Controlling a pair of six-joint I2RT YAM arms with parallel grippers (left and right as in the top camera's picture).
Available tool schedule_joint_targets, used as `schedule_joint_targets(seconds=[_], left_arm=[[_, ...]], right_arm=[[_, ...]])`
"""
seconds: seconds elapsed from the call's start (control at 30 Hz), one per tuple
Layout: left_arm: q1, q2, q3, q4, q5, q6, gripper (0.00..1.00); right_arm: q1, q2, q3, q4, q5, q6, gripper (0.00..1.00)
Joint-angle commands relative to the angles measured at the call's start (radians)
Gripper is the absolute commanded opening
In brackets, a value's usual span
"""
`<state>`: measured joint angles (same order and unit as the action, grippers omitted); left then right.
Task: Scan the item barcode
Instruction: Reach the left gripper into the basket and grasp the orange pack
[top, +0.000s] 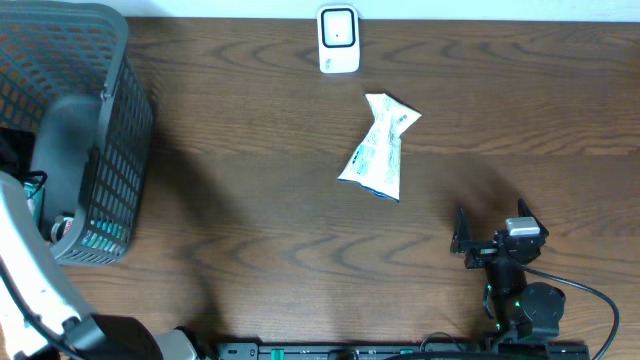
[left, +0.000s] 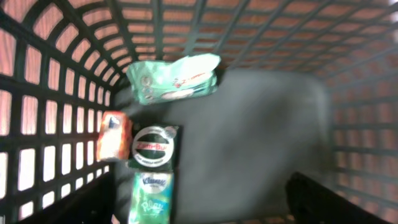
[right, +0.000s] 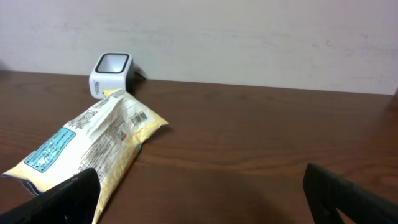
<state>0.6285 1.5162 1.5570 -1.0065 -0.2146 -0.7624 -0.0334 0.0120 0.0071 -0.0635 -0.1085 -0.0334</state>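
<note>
The basket (top: 110, 150) sits well left of the scanner (top: 338, 40), and your left gripper (left: 205, 208) hangs inside it, spread wide and empty. The snack bag (top: 378, 150) lies just before the scanner, barcode up. To its right your right gripper (top: 462, 240) gapes empty, likely ready to grasp.

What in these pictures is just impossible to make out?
Overhead: what lies in the basket, hidden by its mesh wall and the left arm.
Overhead: the barcode on the snack bag, too small here.
Left wrist: the print on the orange pack, blurred.
Right wrist: the snack bag's near end, behind the right gripper's finger and the bottom edge.
</note>
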Motion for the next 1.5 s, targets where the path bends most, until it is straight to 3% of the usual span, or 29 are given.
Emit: schedule_joint_targets(seconds=[0.0,0.17,0.4,0.63,1.0,1.27,1.47], left_arm=[[0.008,0.084,-0.032,-0.015,-0.064,0.003,0.91],[0.010,0.194,-0.032,-0.089,-0.122,-0.001,0.92],[0.019,0.284,-0.035,-0.223,-0.265,-0.160,0.95],[0.044,0.306,-0.063,-0.220,-0.266,-0.187,0.95],[0.050,0.307,-0.182,-0.060,-0.265,-0.181,0.95],[0.049,0.307,-0.213,-0.024,-0.239,-0.182,0.95],[0.049,0.317,-0.229,-0.005,-0.238,-0.182,0.78]], right_arm=[[-0.006,-0.006,-0.002,-0.004,-0.006,0.010,0.99],[-0.006,-0.006,-0.002,-0.004,-0.006,0.010,0.99],[-0.006,-0.006,-0.002,-0.004,-0.006,0.010,0.99],[-0.006,-0.006,-0.002,-0.004,-0.006,0.010,0.99],[-0.006,-0.006,-0.002,-0.004,-0.006,0.010,0.99],[-0.006,-0.006,-0.002,-0.004,-0.006,0.010,0.99],[-0.006,-0.006,-0.002,-0.004,-0.006,0.010,0.99]])
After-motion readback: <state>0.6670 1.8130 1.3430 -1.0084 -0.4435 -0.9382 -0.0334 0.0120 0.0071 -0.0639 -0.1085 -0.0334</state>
